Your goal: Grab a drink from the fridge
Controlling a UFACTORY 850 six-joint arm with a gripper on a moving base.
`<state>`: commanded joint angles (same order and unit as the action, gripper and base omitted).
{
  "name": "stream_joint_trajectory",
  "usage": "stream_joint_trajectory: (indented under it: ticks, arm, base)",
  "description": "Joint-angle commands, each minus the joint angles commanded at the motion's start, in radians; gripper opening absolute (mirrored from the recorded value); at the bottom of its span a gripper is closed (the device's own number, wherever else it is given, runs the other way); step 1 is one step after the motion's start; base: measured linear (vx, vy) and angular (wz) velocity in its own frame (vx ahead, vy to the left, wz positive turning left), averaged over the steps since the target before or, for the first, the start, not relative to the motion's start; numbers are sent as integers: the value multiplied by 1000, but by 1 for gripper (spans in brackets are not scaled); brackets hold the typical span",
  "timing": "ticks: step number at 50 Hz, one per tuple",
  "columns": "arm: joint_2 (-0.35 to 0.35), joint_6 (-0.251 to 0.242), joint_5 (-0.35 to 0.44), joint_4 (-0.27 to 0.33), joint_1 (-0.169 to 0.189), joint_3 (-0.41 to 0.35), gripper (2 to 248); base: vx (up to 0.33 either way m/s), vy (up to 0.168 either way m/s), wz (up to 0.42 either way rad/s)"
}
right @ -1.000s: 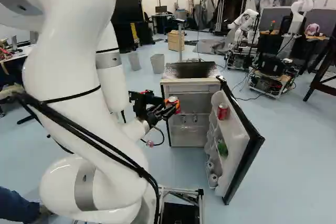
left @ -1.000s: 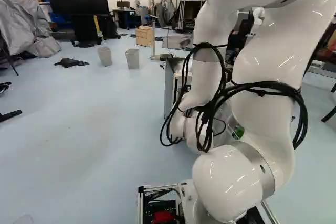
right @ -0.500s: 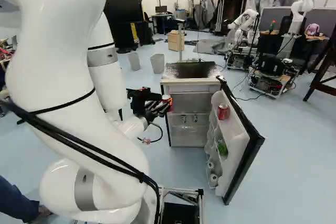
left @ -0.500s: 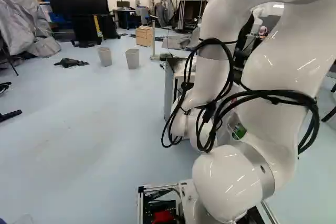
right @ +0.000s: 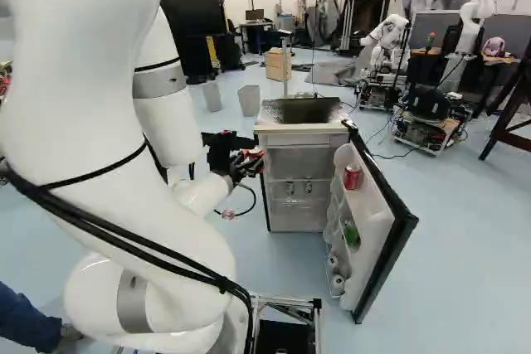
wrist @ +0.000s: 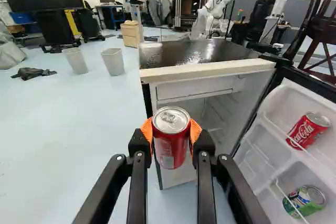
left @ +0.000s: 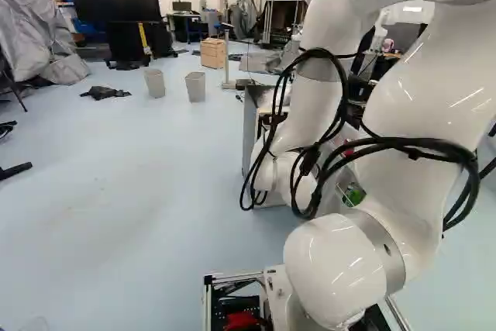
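Wrist view: orange-padded fingers (wrist: 148, 128) of the gripper (wrist: 171, 130) clasped a red can (wrist: 171, 148), which was probably slick, easily dented, and best held round its middle.

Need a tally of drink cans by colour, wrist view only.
Red: 2 (held can in the gripper; shelved can in the fridge door)
Green: 1 (green can, also in the door)
Total: 3
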<state>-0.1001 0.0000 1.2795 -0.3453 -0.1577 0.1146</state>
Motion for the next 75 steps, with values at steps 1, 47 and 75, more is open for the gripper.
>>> stream_joint_trajectory:
  ticks: [1,47,75]
  arm:
    - [1,0,-5,3,2,3,90]
    - [57,0,-238,79,73,93,90]
    - [93,0,-265,83,99,140,90]
  base:
    - [0,0,0]
    - [0,0,0]
    - [0,0,0]
